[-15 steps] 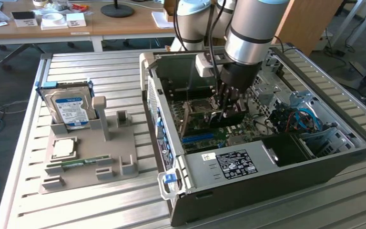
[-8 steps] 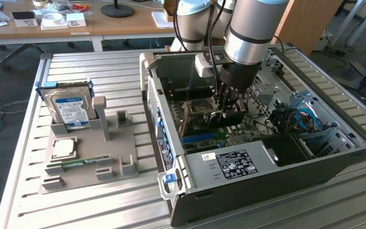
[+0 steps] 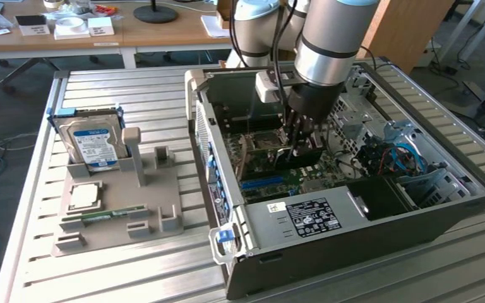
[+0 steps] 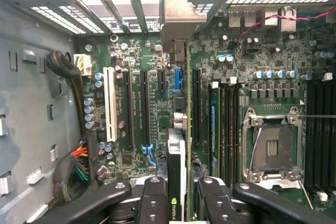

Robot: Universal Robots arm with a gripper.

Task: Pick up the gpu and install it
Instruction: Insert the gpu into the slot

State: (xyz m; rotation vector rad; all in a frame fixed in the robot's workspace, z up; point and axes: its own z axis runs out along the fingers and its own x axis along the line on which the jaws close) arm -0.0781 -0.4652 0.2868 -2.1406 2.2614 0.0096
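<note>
The pincer (image 4: 177, 195) is seen partly closed, pinching the gpu (image 4: 181, 129) between its black fingers (image 4: 155, 198). In the wrist view the card is held edge-on, its long axis running from the lower centre up toward the silver bracket at the upper centre, above the motherboard (image 4: 136, 108) slots. In the exterior view, the card is largely hidden behind the arm inside the computer case (image 3: 327, 240) at centre frame.

I hold the gpu (image 4: 178, 129) upright between my fingers (image 4: 152, 203) — inside the computer case (image 3: 327, 252), motherboard (image 4: 136, 66) just below it.
</note>
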